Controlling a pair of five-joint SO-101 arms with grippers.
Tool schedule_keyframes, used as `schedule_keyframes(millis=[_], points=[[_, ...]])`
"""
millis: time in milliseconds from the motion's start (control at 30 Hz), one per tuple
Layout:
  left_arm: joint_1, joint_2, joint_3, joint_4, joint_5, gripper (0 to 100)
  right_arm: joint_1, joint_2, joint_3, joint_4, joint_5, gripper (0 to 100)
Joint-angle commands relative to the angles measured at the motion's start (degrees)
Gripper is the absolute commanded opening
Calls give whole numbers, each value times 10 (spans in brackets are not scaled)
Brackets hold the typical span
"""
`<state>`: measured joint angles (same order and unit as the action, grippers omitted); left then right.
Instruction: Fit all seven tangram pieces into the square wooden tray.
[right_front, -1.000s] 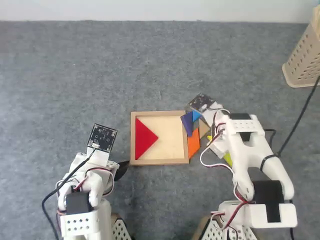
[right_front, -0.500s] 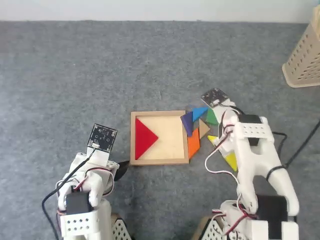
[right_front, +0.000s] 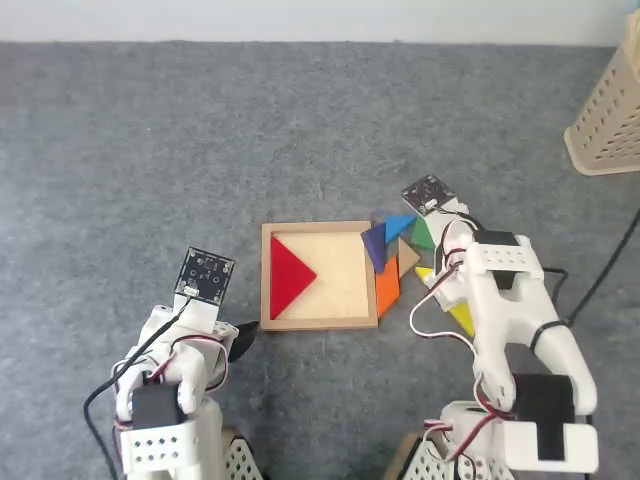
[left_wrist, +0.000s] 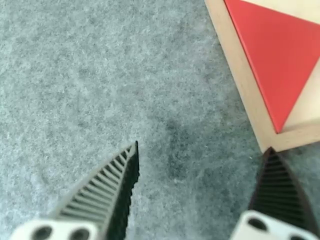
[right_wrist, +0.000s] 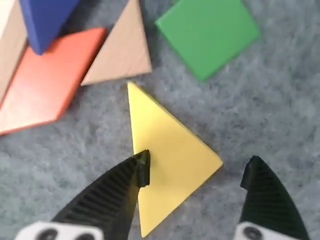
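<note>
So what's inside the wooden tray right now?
Inside the wooden tray lies just one red triangle, flat along its left side. The rest of its floor is bare wood. A dark blue piece overlaps the right rim, hiding that bit.

No words, numbers, labels or signs can be read on the wooden tray (right_front: 267, 300), the red triangle (right_front: 287, 275), the yellow triangle (right_wrist: 170, 150) or the grey table (right_front: 150, 140).

Red triangle (right_front: 288, 275) lies inside the square wooden tray (right_front: 318, 323).
</note>
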<state>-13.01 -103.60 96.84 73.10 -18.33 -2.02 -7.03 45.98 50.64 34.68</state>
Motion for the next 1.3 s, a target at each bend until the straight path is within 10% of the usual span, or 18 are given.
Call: schedule_keyframes(millis=[0, 1267], points=[[3, -8, -3, 0, -3, 353, 7, 17, -3, 7, -5, 308], [3, -8, -3, 0, -3, 353, -27, -160, 76, 102, 32, 308]])
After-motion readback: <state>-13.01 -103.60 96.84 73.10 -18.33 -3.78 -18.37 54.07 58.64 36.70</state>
